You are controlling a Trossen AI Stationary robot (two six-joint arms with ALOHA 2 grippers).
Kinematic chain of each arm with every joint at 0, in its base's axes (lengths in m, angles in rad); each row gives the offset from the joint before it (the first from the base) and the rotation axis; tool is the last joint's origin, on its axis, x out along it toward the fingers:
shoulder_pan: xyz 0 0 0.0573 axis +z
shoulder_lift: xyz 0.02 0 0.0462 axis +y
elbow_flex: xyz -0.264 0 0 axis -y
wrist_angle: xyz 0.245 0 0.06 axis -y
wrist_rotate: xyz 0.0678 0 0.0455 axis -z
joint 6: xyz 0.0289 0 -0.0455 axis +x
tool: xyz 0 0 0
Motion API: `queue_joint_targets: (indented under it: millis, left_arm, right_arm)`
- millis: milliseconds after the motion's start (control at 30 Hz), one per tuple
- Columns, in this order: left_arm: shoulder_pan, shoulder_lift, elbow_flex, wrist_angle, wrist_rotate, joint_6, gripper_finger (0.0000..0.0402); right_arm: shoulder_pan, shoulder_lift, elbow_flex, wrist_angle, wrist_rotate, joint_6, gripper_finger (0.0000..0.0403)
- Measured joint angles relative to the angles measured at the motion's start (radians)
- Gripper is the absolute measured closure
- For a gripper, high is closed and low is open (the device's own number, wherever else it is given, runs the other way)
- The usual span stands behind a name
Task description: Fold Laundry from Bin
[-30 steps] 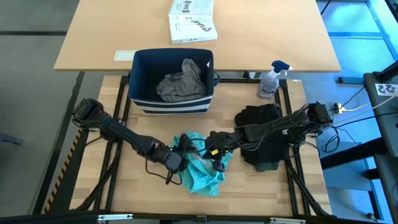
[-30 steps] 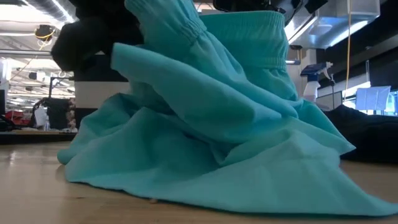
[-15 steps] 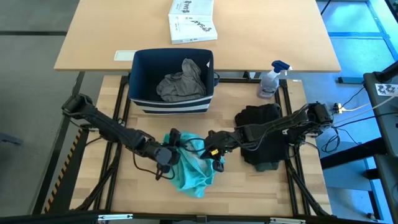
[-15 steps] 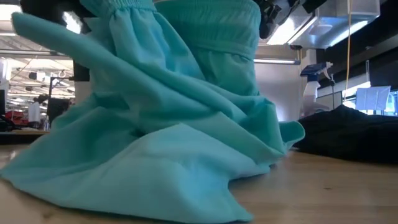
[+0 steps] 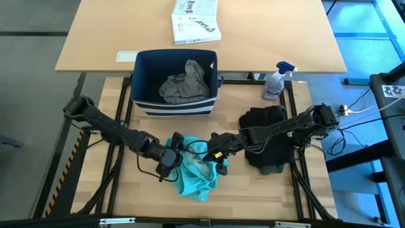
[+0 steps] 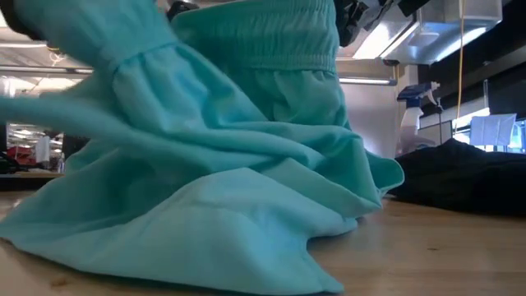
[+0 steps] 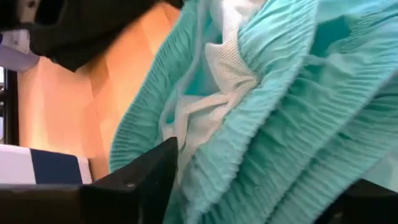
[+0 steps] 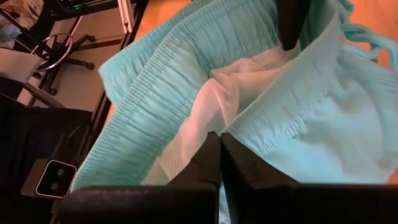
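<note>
Right wrist view is showing the right gripper [image 8: 219, 140] pinching the teal piece's [image 8: 186, 81] waistband; the left gripper [image 5: 168, 156], jaws spreading, should be re-gripping the opposite end.

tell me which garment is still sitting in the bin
The grey garment, crumpled inside the navy bin. The teal piece and the black pile lie out on the table.

- I can read no text anywhere around me.
- The white printed box [image 5: 195, 20], at twelve o'clock on the far table, carries dark marks, but I cannot make out any of them.
</note>
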Motion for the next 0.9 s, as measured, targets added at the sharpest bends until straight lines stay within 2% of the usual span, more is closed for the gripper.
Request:
queue_joint_targets:
  millis: [167,300,500,667,900]
  left_arm:
    - [-0.028,0.000,0.014,-0.085,-0.053,-0.021,0.0112]
    - [-0.061,0.000,0.053,-0.177,-0.108,-0.060,0.0091]
    - [-0.113,0.000,0.083,-0.240,-0.137,-0.149,0.0086]
    - [-0.156,0.000,0.083,-0.294,-0.158,-0.286,0.0086]
    - [-0.242,0.000,0.083,-0.449,-0.356,-0.456,0.0087]
  right_arm:
    - [0.000,0.000,0.000,0.010,0.000,0.000,0.0398]
    - [0.000,0.000,0.000,0.012,0.000,0.000,0.0398]
    - [0.001,0.000,0.000,0.059,0.001,0.003,0.0398]
    - [0.007,0.000,0.000,0.131,-0.024,0.030,0.0398]
    - [0.059,0.000,0.000,0.195,0.000,0.031,0.0398]
